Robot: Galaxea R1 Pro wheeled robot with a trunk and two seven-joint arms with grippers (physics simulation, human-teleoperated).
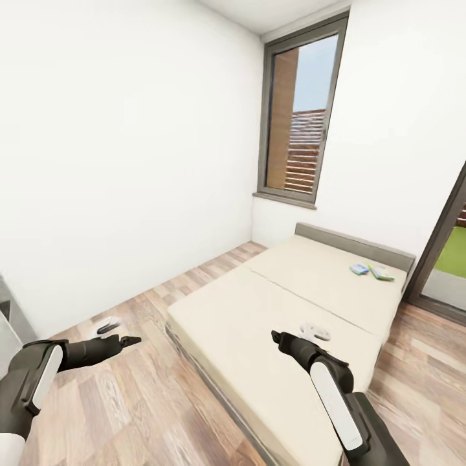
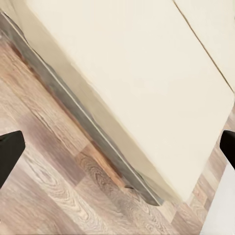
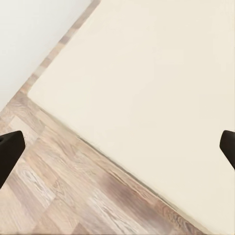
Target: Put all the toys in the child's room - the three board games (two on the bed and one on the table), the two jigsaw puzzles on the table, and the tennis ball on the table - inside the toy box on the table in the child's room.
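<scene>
You have two board games (image 1: 372, 271) lying side by side on the one bed (image 1: 259, 310), near its headboard. You also have one window (image 1: 301, 123) behind that bed.

The room is evenly and brightly lit; daylight is admitted through the window (image 1: 299, 113). Only a faint soft shadow is cast along the bed (image 1: 285, 310) edge. Straight lines are slanted but not bent toward the head view's edges. Both wrist views are rendered slightly soft, without glare.
</scene>
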